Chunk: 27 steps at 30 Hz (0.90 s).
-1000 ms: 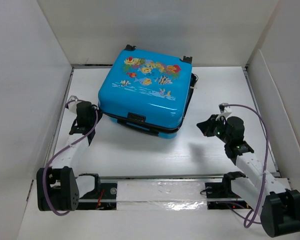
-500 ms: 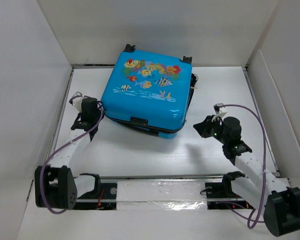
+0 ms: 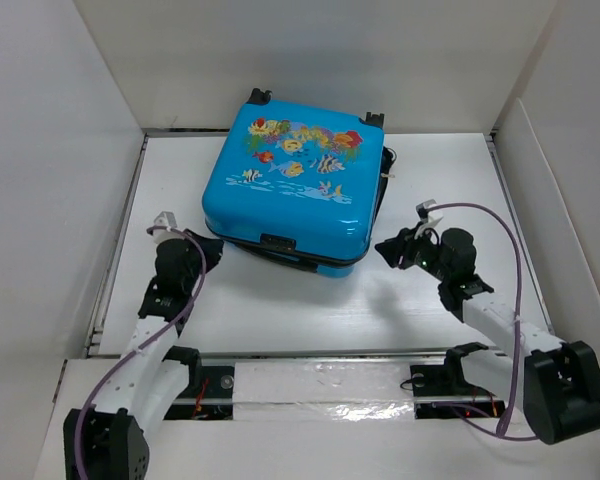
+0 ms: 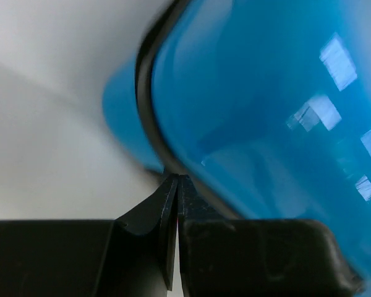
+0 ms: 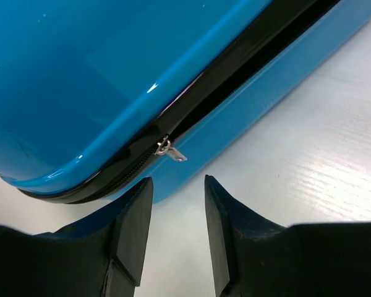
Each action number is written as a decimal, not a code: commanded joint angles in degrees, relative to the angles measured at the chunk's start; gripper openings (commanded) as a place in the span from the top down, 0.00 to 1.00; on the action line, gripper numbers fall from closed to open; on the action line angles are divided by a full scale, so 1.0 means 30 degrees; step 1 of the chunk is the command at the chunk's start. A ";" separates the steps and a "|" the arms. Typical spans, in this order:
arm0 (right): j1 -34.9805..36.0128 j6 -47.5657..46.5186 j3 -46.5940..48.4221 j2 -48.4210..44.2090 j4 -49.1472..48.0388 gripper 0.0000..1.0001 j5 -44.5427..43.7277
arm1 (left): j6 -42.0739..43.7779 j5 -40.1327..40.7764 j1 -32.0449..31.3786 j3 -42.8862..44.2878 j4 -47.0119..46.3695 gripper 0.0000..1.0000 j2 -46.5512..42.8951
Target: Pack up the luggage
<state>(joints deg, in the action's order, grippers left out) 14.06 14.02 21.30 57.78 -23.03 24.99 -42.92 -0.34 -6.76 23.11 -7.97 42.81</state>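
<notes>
The luggage (image 3: 295,190) is a bright-blue hard-shell suitcase with a fish print, lying flat at the back middle of the white table with its lid down. My left gripper (image 3: 212,250) sits at its front-left corner, shut and empty; in the left wrist view its tips (image 4: 177,178) are in front of the black zip seam (image 4: 149,117). My right gripper (image 3: 383,250) is at the front-right corner, open, with nothing between its fingers. In the right wrist view its tips (image 5: 176,180) stand just short of a small metal zipper pull (image 5: 170,150) on the suitcase's seam.
White walls (image 3: 70,150) enclose the table on three sides. Black wheels (image 3: 260,96) stick out at the suitcase's far edge and a black clasp (image 3: 276,241) sits on its front edge. A taped rail (image 3: 320,385) runs between the arm bases.
My right gripper has opened and moved left toward the suitcase's corner. My left arm has swung nearer, from the suitcase's left side to its front-left corner. The lid shifted slightly rightward.
</notes>
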 commanded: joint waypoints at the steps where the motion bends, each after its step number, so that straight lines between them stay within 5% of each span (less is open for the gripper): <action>1: 0.0204 -0.1738 0.0545 0.1358 -0.2284 0.56 0.0369 | 0.0241 -0.2877 -0.1372 -0.1521 -0.3084 1.00 0.0290; 8: 0.0204 -0.3501 0.1690 0.3914 -0.2137 0.56 0.2391 | 0.1268 0.2161 -0.8463 -0.1816 -0.3350 1.00 0.1288; 18: 0.0380 -0.4439 0.1865 0.4528 -0.3192 0.50 0.2445 | 0.2703 0.0495 -1.0018 -0.1377 -0.6101 1.00 0.3979; 27: 0.0790 -0.5260 0.1954 0.5409 -0.4334 0.53 0.2863 | 0.3377 0.1108 -1.1893 -0.0646 -0.6631 1.00 0.5034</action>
<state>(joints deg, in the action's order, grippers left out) 15.27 0.45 25.69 74.52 -30.11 33.04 -34.72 2.04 -41.10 18.06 -24.29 56.82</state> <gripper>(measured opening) 0.474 0.003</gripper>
